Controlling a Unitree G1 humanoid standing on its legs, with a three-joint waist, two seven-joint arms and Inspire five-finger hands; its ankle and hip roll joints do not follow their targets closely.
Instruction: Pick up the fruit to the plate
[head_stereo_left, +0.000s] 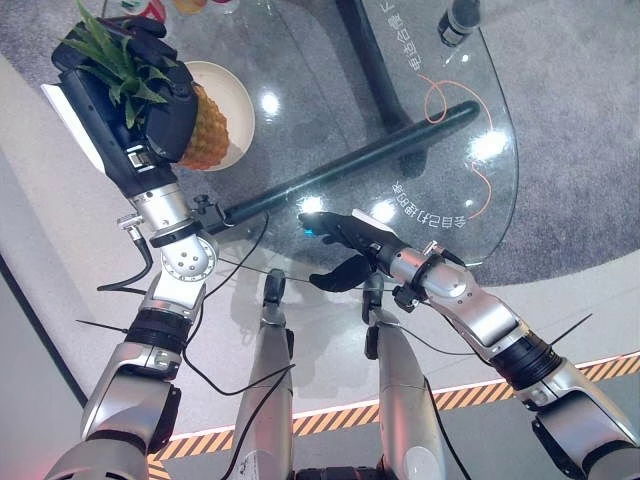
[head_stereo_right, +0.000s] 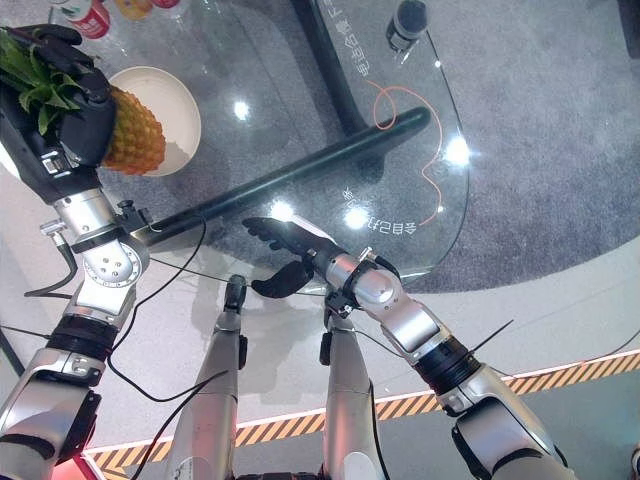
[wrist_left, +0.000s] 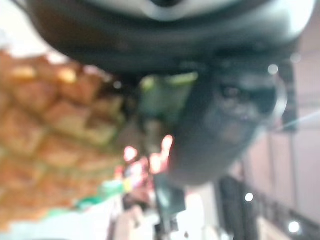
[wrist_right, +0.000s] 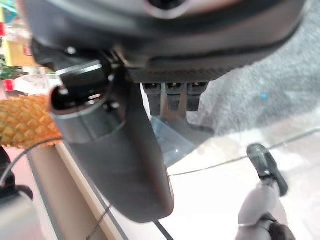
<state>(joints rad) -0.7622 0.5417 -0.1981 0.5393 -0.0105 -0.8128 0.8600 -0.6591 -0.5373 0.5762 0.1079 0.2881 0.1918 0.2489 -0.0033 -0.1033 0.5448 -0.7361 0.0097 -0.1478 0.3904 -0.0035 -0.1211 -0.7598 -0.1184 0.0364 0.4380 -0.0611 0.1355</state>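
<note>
A pineapple (head_stereo_left: 207, 132) with green leaves is held in my left hand (head_stereo_left: 165, 105), whose fingers curl round its crown end. The fruit hangs over the near edge of a white plate (head_stereo_left: 235, 95) on the glass table (head_stereo_left: 400, 120); whether it touches the plate I cannot tell. Close up, its orange skin (wrist_left: 45, 150) shows in the left wrist view. My right hand (head_stereo_left: 345, 235) hovers open, fingers straight, over the table's near edge, holding nothing; the pineapple (wrist_right: 25, 120) shows beyond its thumb in the right wrist view.
A dark tube leg (head_stereo_left: 350, 165) runs under the glass from the left hand's wrist toward the centre. A dark bottle (head_stereo_left: 458, 22) stands at the far right of the table. Cans and bottles (head_stereo_right: 90, 15) stand at the far left.
</note>
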